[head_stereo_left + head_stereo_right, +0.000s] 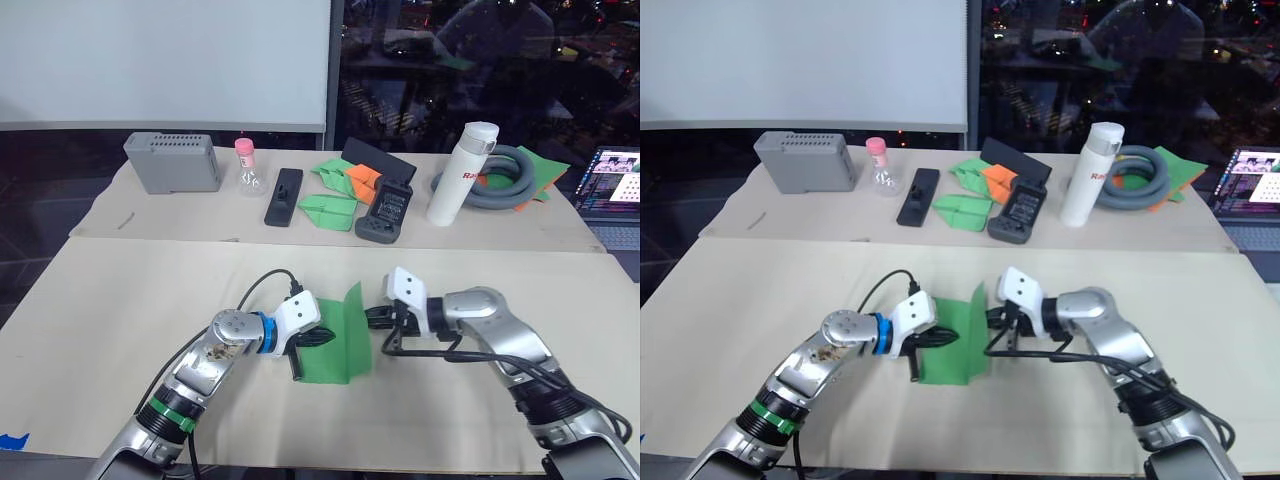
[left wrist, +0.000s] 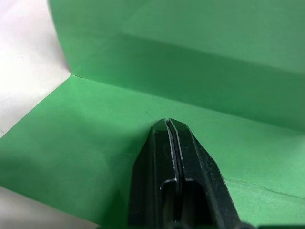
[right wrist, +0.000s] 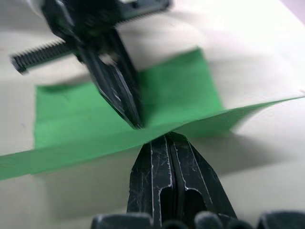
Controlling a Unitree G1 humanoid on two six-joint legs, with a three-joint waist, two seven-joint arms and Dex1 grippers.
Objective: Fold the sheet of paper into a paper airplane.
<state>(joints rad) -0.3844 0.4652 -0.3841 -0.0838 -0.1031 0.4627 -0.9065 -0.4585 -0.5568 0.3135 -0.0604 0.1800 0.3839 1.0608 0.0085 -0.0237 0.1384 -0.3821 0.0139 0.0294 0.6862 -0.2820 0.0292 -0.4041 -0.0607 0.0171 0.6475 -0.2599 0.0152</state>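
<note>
Left end effector (image 1: 322, 338), black fingers pressed together, tips down on the flat half of the sheet of paper (image 1: 335, 360). Thin bright green sheet lies mid-desk (image 1: 120, 320), its right half creased and standing upright. Right end effector (image 1: 374, 318) closed, pinching that raised flap's edge. Desk covered in matte beige paper.

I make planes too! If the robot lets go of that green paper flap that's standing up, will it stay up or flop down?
Probably flop partway: the sheet of paper looks thin and bendy. The right gripper seems to prop the flap; the left gripper presses the flat half.
</note>
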